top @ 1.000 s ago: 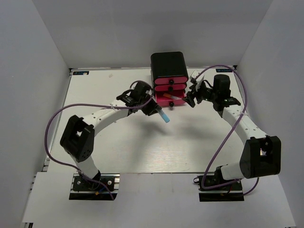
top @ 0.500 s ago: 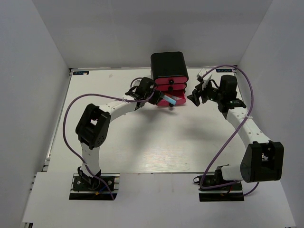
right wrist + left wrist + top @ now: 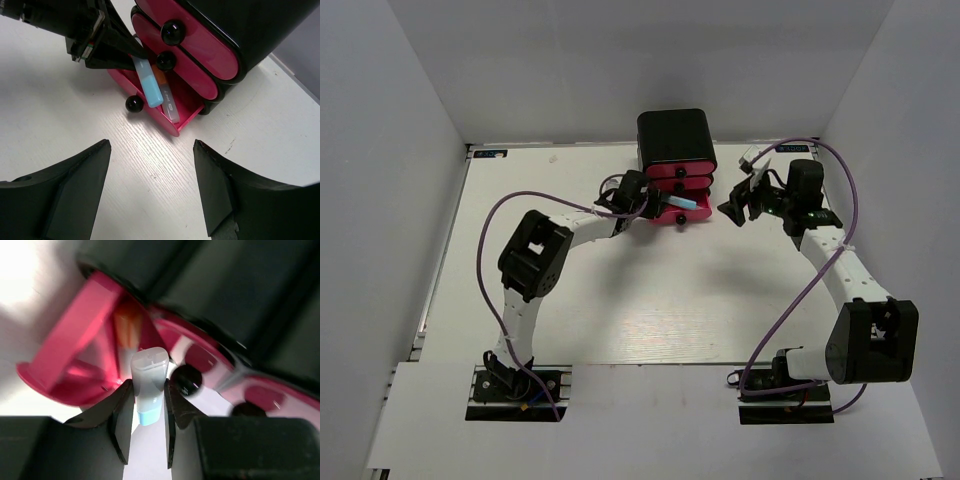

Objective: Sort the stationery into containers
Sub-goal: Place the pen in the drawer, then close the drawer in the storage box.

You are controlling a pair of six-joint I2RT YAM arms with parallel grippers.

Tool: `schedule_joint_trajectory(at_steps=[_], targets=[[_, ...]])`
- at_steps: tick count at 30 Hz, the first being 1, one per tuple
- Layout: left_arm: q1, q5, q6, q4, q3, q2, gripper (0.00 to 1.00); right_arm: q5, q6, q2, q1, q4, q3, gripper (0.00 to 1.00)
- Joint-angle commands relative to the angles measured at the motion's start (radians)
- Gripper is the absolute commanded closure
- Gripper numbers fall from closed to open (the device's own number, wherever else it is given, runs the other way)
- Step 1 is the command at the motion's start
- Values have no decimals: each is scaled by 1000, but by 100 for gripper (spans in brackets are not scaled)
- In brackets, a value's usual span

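The black drawer box (image 3: 673,136) stands at the table's far middle, its bottom pink drawer (image 3: 685,214) pulled open. My left gripper (image 3: 653,201) is shut on a blue marker (image 3: 682,201) and holds it over the open drawer. In the left wrist view the marker (image 3: 148,385) sits between the fingers (image 3: 124,420), with the pink drawer (image 3: 70,347) behind it. The right wrist view shows the blue marker (image 3: 146,85) above an orange-grey marker (image 3: 168,102) lying in the drawer (image 3: 165,119). My right gripper (image 3: 152,172) is open and empty, right of the box.
The two upper drawers (image 3: 200,47) are shut, their black knobs (image 3: 171,31) facing out. The open drawer's knob (image 3: 134,104) sticks out over the white table (image 3: 620,300). Purple cables loop from both arms. Grey walls enclose the table.
My left gripper has carried the blue marker from the open table forward and down to the open bottom drawer. The right gripper has drawn slightly back to the right.
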Motion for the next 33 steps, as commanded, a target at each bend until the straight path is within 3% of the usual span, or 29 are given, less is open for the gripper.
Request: schedule_joint_trajectory(at_steps=[1,4,8,14,20,23,24,25,26,28,29,30,32,33], targets=[[3,-16,-46,49,49,-3,85,-34,0,-33,-9,-7,-8,28],[3,-7,-46,49,71,-3,73,-38,3,-35,-12,-8,-11,28],[3,2,-46,38,57,-3,41,-47,-3,-32,-15,-13,-13,28],[3,12,-37,49,2,-58,35,-70,-19,-29,-15,-19,-21,28],[-6,21,7,61,-46,-142,35,-92,-52,-30,-15,-30,-25,28],[-15,42,88,61,-46,-182,35,-92,-62,-32,-17,2,-41,36],[-15,42,116,49,-46,-216,37,-92,-61,-21,-14,10,-44,45],[-15,42,144,40,-46,-237,39,-89,-41,-6,-12,35,-56,81],[-15,42,171,29,-61,-262,41,-81,-29,2,-9,39,-57,100],[-15,42,262,29,-128,-341,51,-174,-82,93,-12,-46,-19,100],[-15,51,300,70,-202,-372,57,-187,-82,123,-9,-174,28,100],[-3,83,407,101,-248,-404,74,-222,-81,152,-6,-209,76,100],[8,94,499,136,-398,-507,87,-290,-67,218,3,-220,72,100],[8,66,562,136,-447,-546,90,-294,-50,212,17,-186,49,90]])
